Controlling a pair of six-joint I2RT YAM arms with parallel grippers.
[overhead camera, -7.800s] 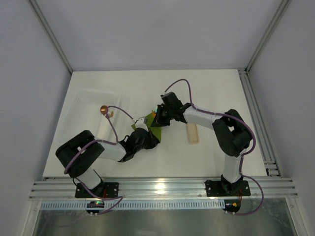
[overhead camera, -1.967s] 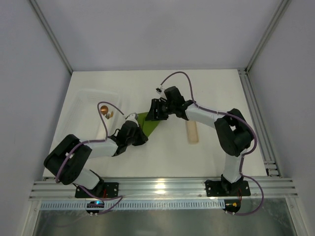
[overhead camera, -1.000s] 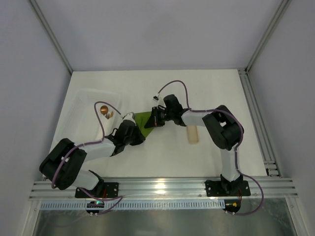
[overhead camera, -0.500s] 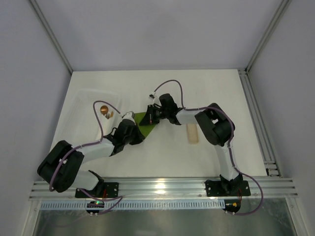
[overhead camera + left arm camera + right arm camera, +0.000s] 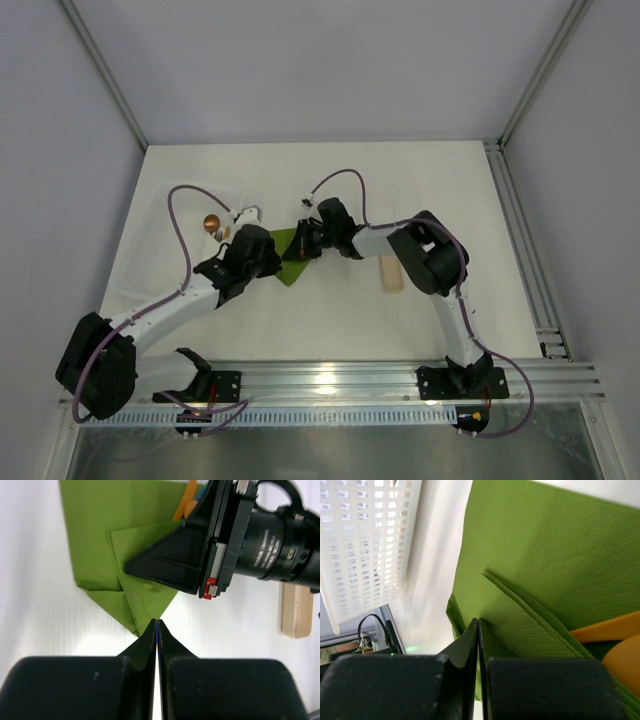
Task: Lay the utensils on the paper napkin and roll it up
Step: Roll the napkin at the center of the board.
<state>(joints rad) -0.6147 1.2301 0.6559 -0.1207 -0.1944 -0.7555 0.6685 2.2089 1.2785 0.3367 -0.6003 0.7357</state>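
Observation:
The olive-green paper napkin (image 5: 288,256) lies folded on the table, a flap doubled over it (image 5: 145,555). The orange utensil (image 5: 183,506) pokes out from under the fold beside the right gripper and also shows in the right wrist view (image 5: 607,628). The shiny metal utensil is hidden. My right gripper (image 5: 303,241) is shut, its tips resting on the folded flap (image 5: 478,620). My left gripper (image 5: 262,241) is shut, its tips (image 5: 157,621) in the air by the napkin. I cannot tell whether paper is caught between them.
A clear plastic tray (image 5: 165,215) stands at the left, its lattice showing in the right wrist view (image 5: 365,540). A copper-coloured round thing (image 5: 211,222) sits by its right edge. A pale shallow box (image 5: 390,272) lies right of the napkin.
The left arm has stretched out and its gripper has moved up and left toward the tray. The right gripper has edged left over the napkin, which has shifted left since the oldest frame.

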